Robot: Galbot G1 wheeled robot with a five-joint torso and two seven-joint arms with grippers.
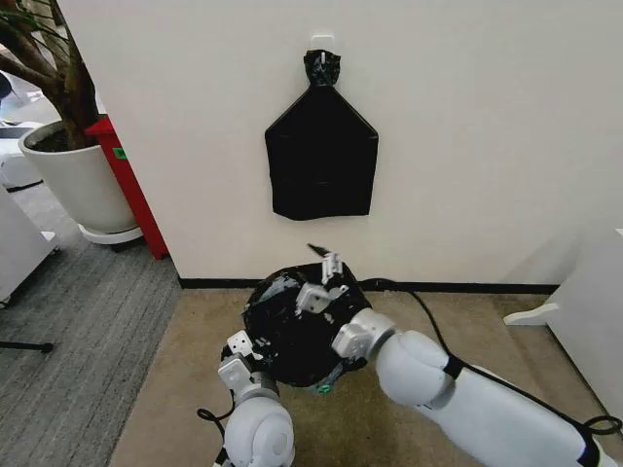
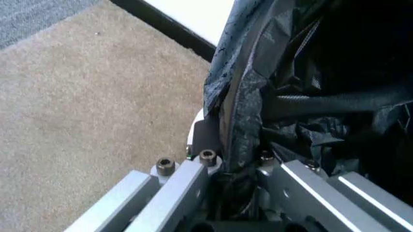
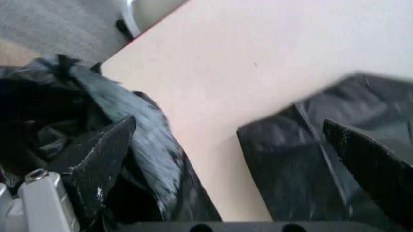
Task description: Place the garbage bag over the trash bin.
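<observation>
Bag (image 1: 292, 336) draped over bin (image 2: 195, 126) | our left gripper (image 1: 237, 342) pinches its edge | right gripper (image 1: 326, 280) spread apart | rim not tucked yet

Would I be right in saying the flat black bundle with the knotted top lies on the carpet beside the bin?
Not quite: the flat black bundle hangs from a hook on the wall above the bagged trash bin, as the head view shows.

The garbage bag (image 1: 292, 336) hides the trash bin from you almost entirely; a pale sliver (image 2: 195, 130) shows in the left wrist view, identity unclear.
</observation>
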